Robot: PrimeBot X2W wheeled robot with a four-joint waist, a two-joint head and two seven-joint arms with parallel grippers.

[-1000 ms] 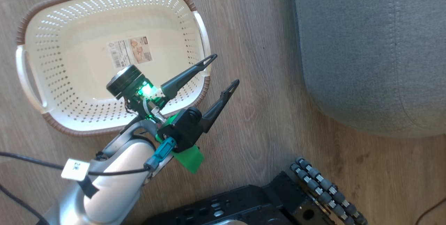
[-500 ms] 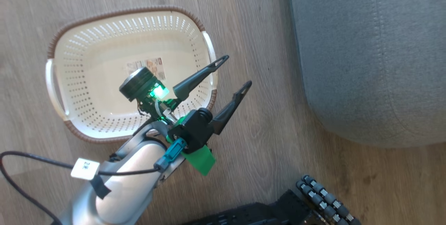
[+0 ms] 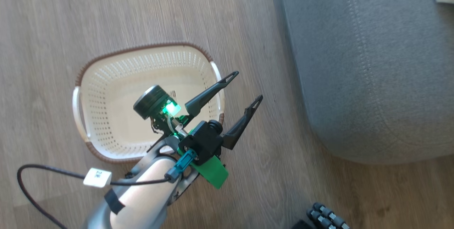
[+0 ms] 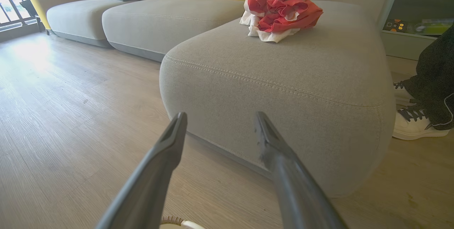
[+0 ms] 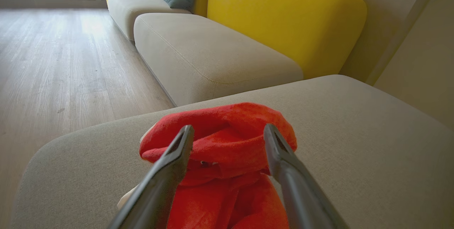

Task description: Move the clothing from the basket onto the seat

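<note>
Clothing [image 4: 280,16] lies bunched, red with white lining (left gripper [image 3: 247,86] and right gripper [image 5: 228,129] both spread).

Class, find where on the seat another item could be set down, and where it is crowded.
Free: the wide stretch of the seat between its stitched front edge and the clothing. Crowded: the far end, where the clothing lies heaped.

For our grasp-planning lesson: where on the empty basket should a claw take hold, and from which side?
Probably the white handle on the basket's end nearest the seat, from above: it is a thin bar with a gap behind it, so one finger can pass inside. The open left claw hangs close by.
</note>
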